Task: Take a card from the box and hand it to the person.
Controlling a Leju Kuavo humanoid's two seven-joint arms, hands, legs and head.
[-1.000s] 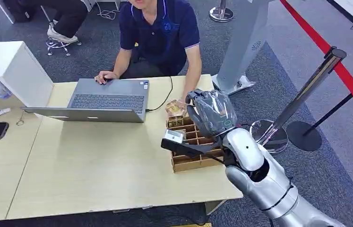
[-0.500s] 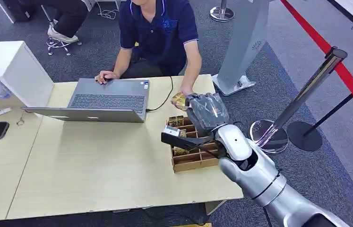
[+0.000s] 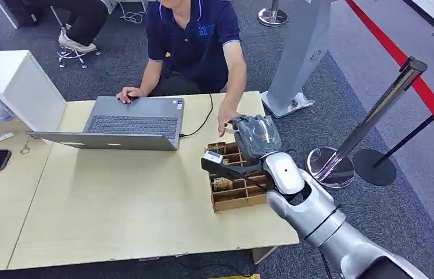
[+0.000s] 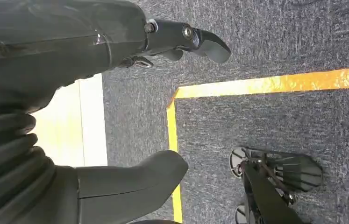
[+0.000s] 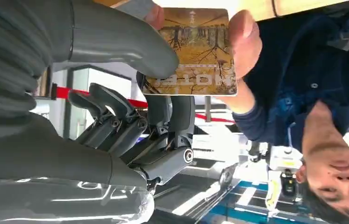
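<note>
R hand (image 5: pixel 130 93) w/ thumb and fingers (image 5: pixel 116 112) pinching the card (image 5: pixel 195 51), held up above the box (image 3: pixel 235 186) on the worktop (image 3: pixel 115 197). Person's hand (image 5: pixel 242 42) already grips its far edge. Best: hold steady, loosen only once they pull. L hand (image 4: pixel 69 93) hangs released, holding nothing.

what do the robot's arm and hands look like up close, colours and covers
The right arm is glossy silver with black joint seams. The right hand has a grey ribbed cover under clear plastic wrap, a thick grey thumb and darker fingers. The left hand looks the same dark grey.
</note>
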